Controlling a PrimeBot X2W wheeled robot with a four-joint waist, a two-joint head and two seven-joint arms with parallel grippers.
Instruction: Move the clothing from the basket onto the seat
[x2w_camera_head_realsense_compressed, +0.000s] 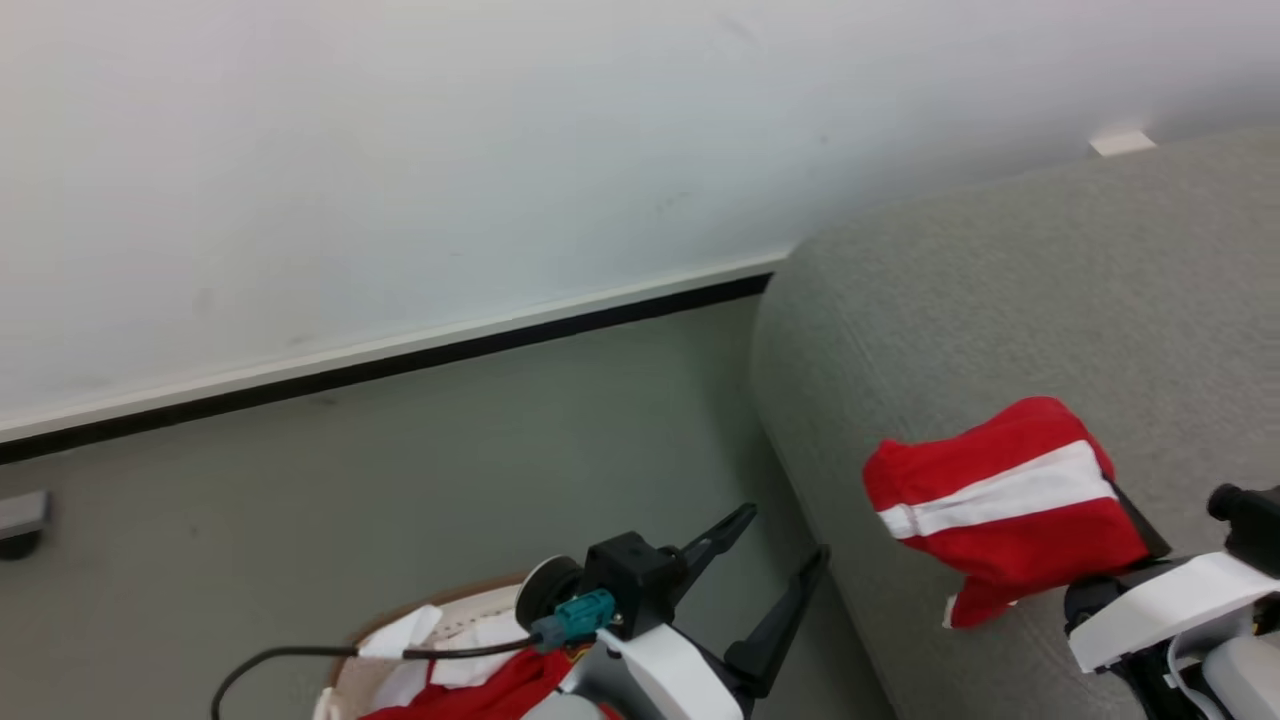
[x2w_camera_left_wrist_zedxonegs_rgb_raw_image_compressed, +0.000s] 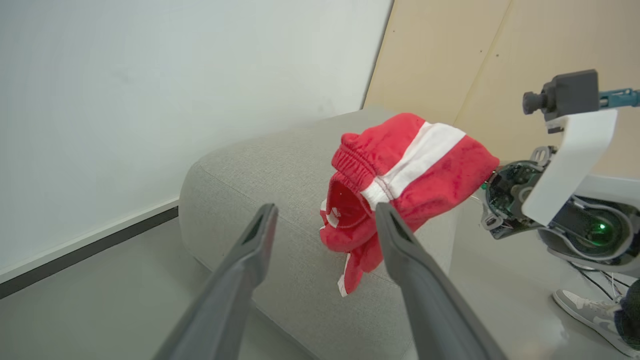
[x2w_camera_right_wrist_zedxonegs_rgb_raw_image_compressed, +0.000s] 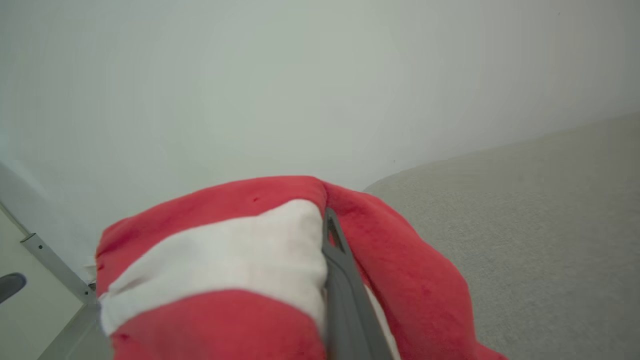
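Left pincer (x2w_camera_head_realsense_compressed: 786, 530): released, fingers spread wide, nothing between them. Just behind and beneath its wrist sits the basket (x2w_camera_head_realsense_compressed: 478, 606), brown rim showing, with red and white fabric (x2w_camera_head_realsense_compressed: 490, 690) inside.

Right pincer (x2w_camera_right_wrist_zedxonegs_rgb_raw_image_compressed: 328, 225): clenched on the clothing (x2w_camera_head_realsense_compressed: 1000, 500), red with a white band. The garment drapes over its fingers and hides them in the head view. It hangs ahead and to the right of the left pincer's tips, over the near edge of the seat (x2w_camera_head_realsense_compressed: 1050, 300). A tail dangles down; contact with the cushion not discernible.

Farther ahead of the left pincer: floor (x2w_camera_head_realsense_compressed: 450, 450), dark baseboard (x2w_camera_head_realsense_compressed: 400, 365), pale wall (x2w_camera_head_realsense_compressed: 500, 150).
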